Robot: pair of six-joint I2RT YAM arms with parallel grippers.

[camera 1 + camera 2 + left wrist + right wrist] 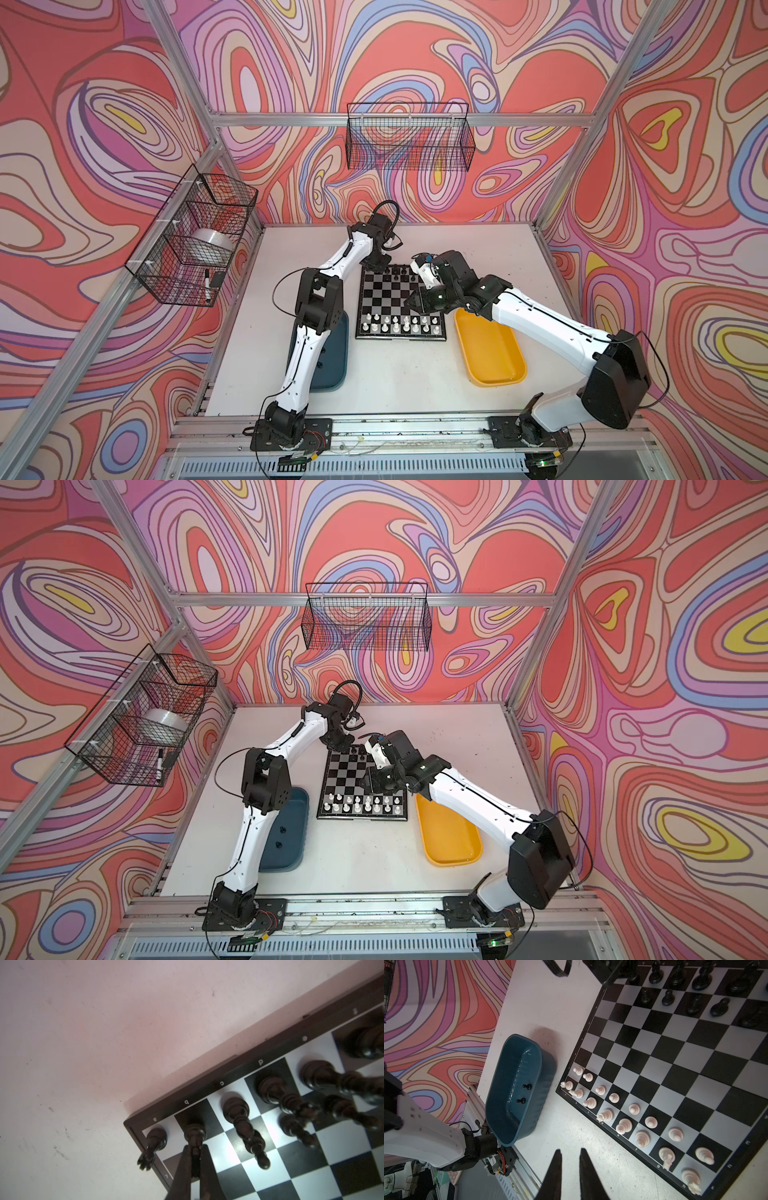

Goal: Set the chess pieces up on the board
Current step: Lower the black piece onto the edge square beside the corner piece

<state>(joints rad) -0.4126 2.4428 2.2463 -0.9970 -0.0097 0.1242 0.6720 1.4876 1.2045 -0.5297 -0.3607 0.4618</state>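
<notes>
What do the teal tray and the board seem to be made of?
Teal tray: probably moulded plastic, glossy; bright glints run along its inner wall. Board: smooth, semi-gloss surface that reflects light on its pale squares; plastic or coated metal, I cannot tell.

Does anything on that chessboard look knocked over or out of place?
No black pawn in black's pawn row seems to lie on its side on the board; those in view stand upright. The white pieces look orderly.

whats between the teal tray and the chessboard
Nothing: only a bare strip of white table separates the teal tray from the board, shown clearly in the right wrist view.
</notes>
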